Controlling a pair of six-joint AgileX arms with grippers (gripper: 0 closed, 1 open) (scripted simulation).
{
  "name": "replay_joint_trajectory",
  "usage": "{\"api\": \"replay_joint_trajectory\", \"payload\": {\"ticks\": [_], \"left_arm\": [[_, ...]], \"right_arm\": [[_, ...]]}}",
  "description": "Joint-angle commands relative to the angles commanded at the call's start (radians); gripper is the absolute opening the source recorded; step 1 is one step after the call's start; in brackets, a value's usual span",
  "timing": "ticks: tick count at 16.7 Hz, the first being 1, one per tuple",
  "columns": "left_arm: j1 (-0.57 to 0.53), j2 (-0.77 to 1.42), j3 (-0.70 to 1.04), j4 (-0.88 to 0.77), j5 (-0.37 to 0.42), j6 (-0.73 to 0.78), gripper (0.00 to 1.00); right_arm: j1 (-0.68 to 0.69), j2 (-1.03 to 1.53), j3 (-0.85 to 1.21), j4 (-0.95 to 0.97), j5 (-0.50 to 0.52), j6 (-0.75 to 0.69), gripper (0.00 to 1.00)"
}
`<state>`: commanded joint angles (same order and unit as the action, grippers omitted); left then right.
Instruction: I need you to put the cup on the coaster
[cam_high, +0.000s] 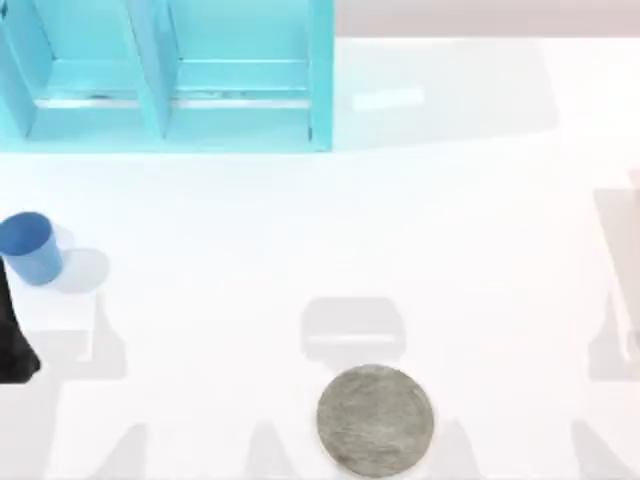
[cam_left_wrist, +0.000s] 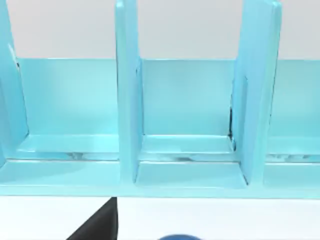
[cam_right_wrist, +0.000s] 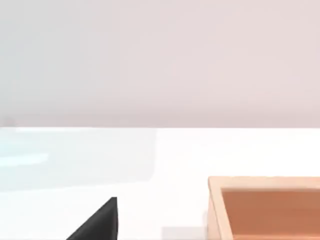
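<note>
At the table's far left edge stands the cup (cam_high: 27, 247), upright and well apart from the coaster (cam_high: 375, 419) near the front centre. Beside the cup sits my left pincer (cam_high: 15, 345); whether it is spread I cannot tell. An off-centre grab could tip the cup off the table (cam_high: 300, 230).

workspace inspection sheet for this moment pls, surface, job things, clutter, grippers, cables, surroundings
surface: white table, arm shadows along its near side.
job's things: blue cup upright at the far left edge, nothing holding it; grey speckled coaster near the front middle, bare, well apart from the cup.
clutter: light-blue shelf unit at the back left; wooden box in the right wrist view.
grippers: left gripper at the left edge, just in front of the cup; jaws not readable.
cables: nothing seen.
surroundings: plain pale wall behind the table.
</note>
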<state>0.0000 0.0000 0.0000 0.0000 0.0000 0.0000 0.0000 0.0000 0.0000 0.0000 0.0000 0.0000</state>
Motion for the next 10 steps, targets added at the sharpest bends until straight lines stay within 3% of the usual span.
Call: {"api": "replay_joint_trajectory", "payload": {"ticks": [5,10], "left_arm": [[-0.005,0.060,0.042,-0.042,0.000,0.051,1.00],[-0.013,0.336,0.241,-0.229,-0.011,0.281,1.00]], "right_arm": [[0.000,0.000,0.000,0.000,0.000,0.000,1.00],[0.000,0.000,0.000,0.000,0.000,0.000,1.00]]}}
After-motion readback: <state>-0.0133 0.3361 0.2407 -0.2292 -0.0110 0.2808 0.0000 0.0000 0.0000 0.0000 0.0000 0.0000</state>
